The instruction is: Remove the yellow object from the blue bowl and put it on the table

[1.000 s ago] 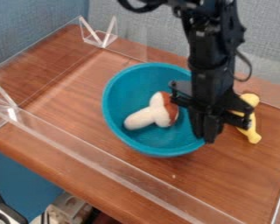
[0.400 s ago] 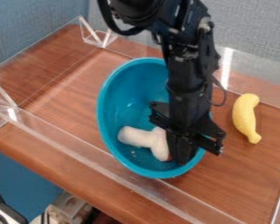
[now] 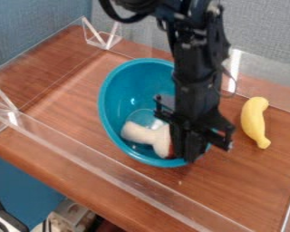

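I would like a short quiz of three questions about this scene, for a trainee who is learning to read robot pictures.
1. True or false: the yellow banana lies inside the blue bowl.
2. Multiple choice: what is in the bowl?
a) a green cup
b) a cream-and-brown mushroom-like toy
c) a pair of scissors
3. Fill the gap: the banana rests directly on the ______.

Key: 1. False; 2. b; 3. table
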`<state>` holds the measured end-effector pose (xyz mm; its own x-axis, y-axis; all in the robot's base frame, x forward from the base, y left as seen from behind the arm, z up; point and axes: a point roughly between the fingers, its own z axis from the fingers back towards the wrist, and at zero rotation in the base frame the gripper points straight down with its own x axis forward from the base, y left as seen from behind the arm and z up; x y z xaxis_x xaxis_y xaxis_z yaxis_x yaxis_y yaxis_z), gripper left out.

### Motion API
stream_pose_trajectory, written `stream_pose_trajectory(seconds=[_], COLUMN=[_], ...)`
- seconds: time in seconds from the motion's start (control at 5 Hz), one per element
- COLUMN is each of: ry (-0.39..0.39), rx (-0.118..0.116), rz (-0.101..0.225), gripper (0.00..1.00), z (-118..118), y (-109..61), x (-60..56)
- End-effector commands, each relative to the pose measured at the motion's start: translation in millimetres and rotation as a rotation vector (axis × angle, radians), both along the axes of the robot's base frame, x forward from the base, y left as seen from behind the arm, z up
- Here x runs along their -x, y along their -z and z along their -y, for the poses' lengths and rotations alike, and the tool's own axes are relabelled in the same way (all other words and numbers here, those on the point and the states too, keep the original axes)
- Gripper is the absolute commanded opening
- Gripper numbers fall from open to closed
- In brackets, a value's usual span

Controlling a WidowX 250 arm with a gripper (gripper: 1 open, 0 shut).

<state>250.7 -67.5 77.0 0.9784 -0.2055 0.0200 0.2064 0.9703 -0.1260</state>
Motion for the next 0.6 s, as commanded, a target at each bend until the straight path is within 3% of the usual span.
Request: stream_pose_trajectory(seconds=[0.0, 0.4], ry=[0.023, 0.027], rx=[0.011, 0.011], rz=[0.048, 0.043], gripper=[1.0, 1.0], z=[4.5, -3.7], y=[-17.3, -28.6], x=[0.5, 3.8])
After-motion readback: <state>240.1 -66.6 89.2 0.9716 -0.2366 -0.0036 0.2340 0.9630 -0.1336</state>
